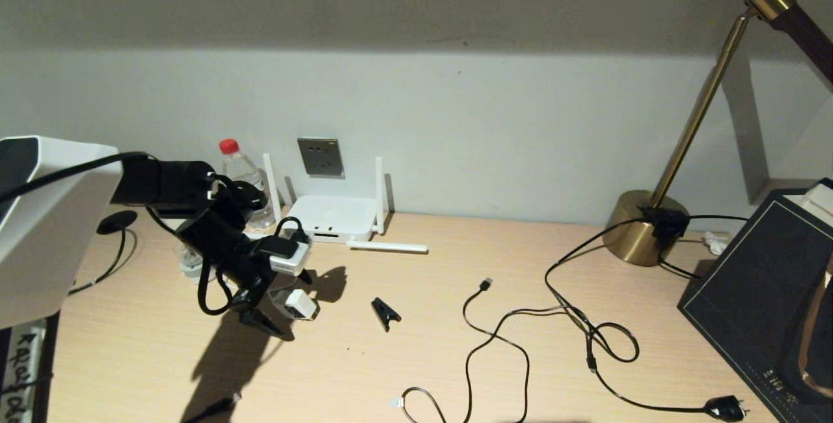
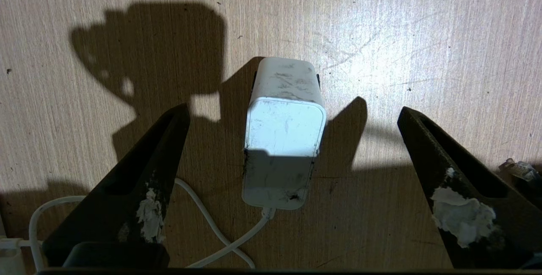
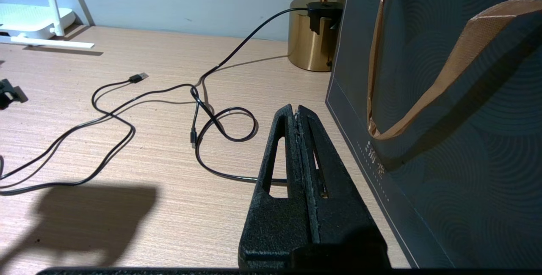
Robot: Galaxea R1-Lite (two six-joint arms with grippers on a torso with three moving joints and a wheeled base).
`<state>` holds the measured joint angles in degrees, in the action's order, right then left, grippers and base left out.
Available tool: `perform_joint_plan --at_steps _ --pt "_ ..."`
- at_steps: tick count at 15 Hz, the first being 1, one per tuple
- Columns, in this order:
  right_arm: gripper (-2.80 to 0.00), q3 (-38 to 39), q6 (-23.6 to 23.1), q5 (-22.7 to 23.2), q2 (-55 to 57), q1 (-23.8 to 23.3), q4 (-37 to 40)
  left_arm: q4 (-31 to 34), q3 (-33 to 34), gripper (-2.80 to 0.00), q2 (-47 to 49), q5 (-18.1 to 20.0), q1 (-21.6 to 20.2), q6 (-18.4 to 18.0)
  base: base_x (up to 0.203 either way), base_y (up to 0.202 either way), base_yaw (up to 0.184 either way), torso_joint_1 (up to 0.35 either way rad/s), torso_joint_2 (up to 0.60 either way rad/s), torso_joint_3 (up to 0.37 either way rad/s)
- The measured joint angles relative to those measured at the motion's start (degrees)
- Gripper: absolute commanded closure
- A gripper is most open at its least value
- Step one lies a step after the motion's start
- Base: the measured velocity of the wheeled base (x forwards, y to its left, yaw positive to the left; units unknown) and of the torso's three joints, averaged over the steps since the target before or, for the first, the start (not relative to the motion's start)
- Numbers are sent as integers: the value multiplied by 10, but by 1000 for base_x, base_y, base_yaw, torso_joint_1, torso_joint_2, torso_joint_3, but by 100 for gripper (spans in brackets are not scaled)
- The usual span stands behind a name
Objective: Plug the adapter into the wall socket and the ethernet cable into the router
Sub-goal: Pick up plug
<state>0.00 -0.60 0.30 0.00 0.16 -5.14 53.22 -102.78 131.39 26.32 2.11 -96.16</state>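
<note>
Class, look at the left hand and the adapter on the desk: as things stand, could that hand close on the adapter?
Probably yes. The left hand hangs open right over the adapter, one finger on each side and bare desk between. Only its thin white cord trails near one finger.

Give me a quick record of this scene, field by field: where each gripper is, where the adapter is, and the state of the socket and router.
left gripper: open, fingers straddling the adapter, not touching it
adapter: small white cube-shaped plug on a thin white cord, lying on the wooden desk
right gripper: shut, empty, beside a dark paper bag
wall socket: square grey faceplate, nothing plugged in
router: flat white box, below the socket
</note>
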Motion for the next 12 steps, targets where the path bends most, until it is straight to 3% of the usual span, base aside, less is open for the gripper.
perform_joint_plan --at_steps 9,10,12 --pt "0 0 0 0 0 0 0 0 2 -280 1 1 0 4 0 0 0 0 0 0" --pt "0 0 0 0 0 0 0 0 2 0 1 1 0 5 0 0 0 0 0 0" --pt "0 0 0 0 0 0 0 0 2 0 3 1 1 5 0 0 0 0 0 0"
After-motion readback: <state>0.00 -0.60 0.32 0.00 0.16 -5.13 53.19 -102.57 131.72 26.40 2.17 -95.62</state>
